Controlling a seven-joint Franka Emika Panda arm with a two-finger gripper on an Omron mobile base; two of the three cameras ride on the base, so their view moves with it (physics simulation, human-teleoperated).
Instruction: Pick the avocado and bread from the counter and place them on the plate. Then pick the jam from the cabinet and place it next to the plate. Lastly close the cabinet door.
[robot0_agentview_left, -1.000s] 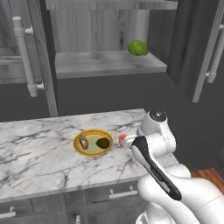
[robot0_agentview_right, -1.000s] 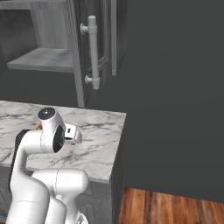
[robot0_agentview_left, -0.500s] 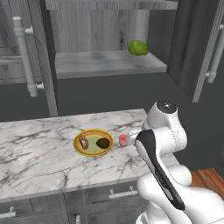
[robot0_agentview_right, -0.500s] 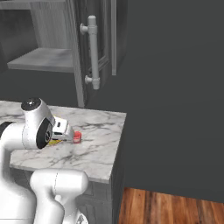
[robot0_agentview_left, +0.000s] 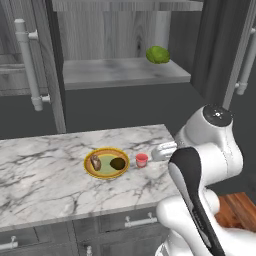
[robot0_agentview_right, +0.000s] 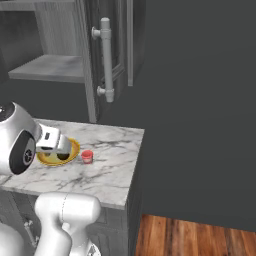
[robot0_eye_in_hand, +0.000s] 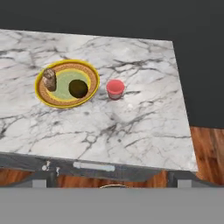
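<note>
On the white marble counter (robot0_agentview_left: 50, 185) (robot0_eye_in_hand: 131, 127) lies the yellow-rimmed plate (robot0_agentview_left: 106, 173) (robot0_eye_in_hand: 49, 99). The mottled bread (robot0_agentview_left: 95, 162) (robot0_eye_in_hand: 49, 79) rests on its left part and the dark avocado (robot0_agentview_left: 118, 163) (robot0_eye_in_hand: 78, 88) on its right. Just right of the plate, not touching it, stands the red jam (robot0_agentview_left: 142, 160) (robot0_agentview_right: 87, 156) (robot0_eye_in_hand: 115, 88). My gripper (robot0_agentview_left: 159, 151) (robot0_agentview_right: 52, 141) hovers above the counter, to the right of the jam and apart from it, open and holding nothing. The cabinet (robot0_agentview_left: 120, 72) above stands with its doors open.
A bright green round lump (robot0_agentview_left: 158, 54) sits on the cabinet shelf. An open door with a long silver handle (robot0_agentview_left: 27, 65) hangs at the left, another (robot0_agentview_left: 220, 55) (robot0_agentview_right: 105, 60) at the right. The counter ends at its right edge (robot0_eye_in_hand: 183, 109), with wooden floor (robot0_agentview_right: 200, 235) beyond.
My hand has drawn back up and to the right, away from the jam. The jam stays standing beside the plate. The plate, bread and avocado have not moved.
</note>
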